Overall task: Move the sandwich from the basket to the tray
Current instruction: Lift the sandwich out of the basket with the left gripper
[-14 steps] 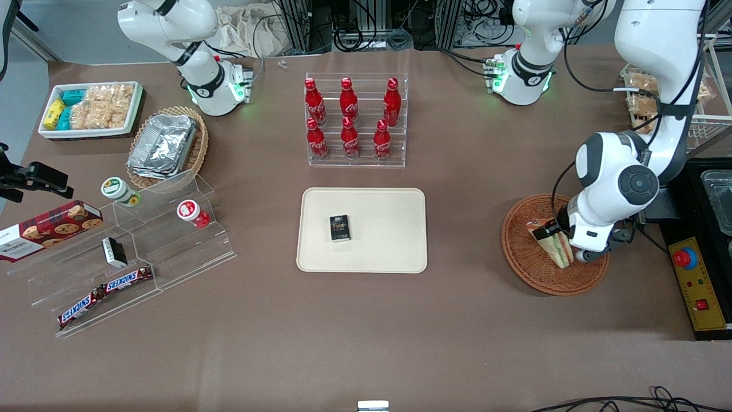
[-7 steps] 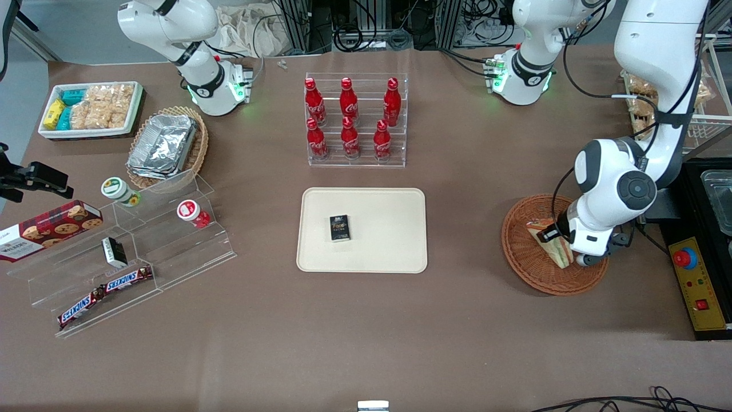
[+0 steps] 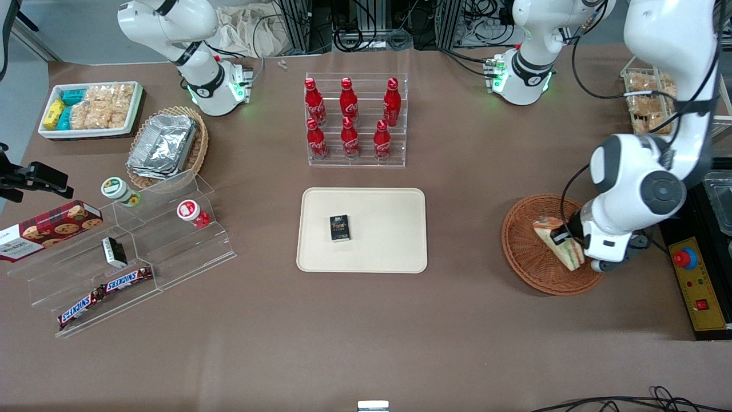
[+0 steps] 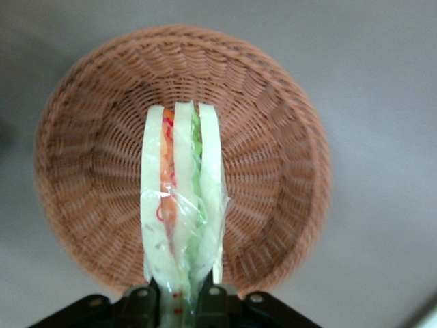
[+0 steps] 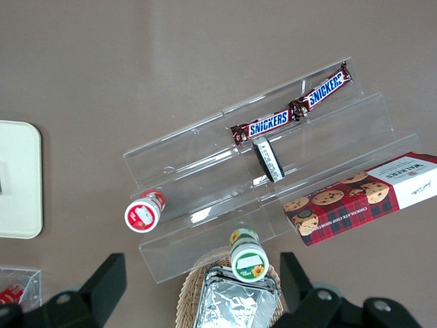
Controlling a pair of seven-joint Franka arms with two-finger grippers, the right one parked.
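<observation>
Sandwich (image 4: pixel 181 212) is sitting clamped between the fingers of the gripper (image 4: pixel 183 301) and hanging above the basket (image 4: pixel 287 137) just below it, so the grasp is looking done, while the carry to the tray (image 3: pixel 394 229), well apart toward the parked arm, is remaining.

The two chocolate bars (image 5: pixel 292 111) on the clear stepped stand (image 5: pixel 273 178) read "SNICKERS". The red tartan cookie box (image 5: pixel 364 198) beside the stand carries cursive lettering too small to read. Both lie toward the parked arm's end, well apart from the gripper (image 4: pixel 179 301) jaws, which hold the unlabelled sandwich (image 4: pixel 181 212).
</observation>
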